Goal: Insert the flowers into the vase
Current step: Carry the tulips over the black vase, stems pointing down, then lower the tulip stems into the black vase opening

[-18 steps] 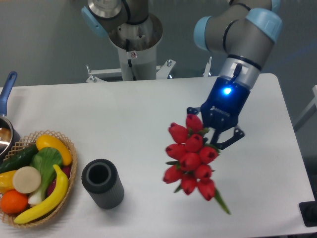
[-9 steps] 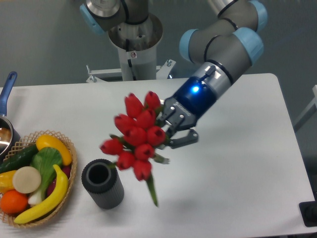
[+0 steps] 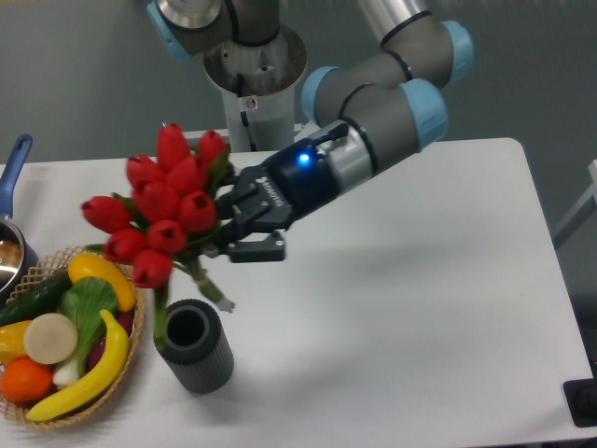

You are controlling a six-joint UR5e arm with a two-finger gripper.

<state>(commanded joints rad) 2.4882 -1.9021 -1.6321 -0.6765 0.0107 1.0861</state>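
My gripper [image 3: 227, 227] is shut on the flowers [image 3: 157, 207], a bunch of red tulips with green stems. The bunch hangs in the air above the table, buds up and to the left, stems pointing down. The stem ends are still in the air above the right side of the mouth of the vase [image 3: 194, 344]. The vase is a dark grey ribbed cylinder standing upright on the white table, below and slightly left of my gripper.
A woven basket [image 3: 123, 366] of toy fruit and vegetables sits at the table's left front, close beside the vase. A pot with a blue handle [image 3: 12, 171] is at the far left edge. The arm's base [image 3: 252, 84] stands at the back.
My gripper has carried the flowers from the right of the table leftward and turned them more upright; the stems now hang over the vase's mouth.
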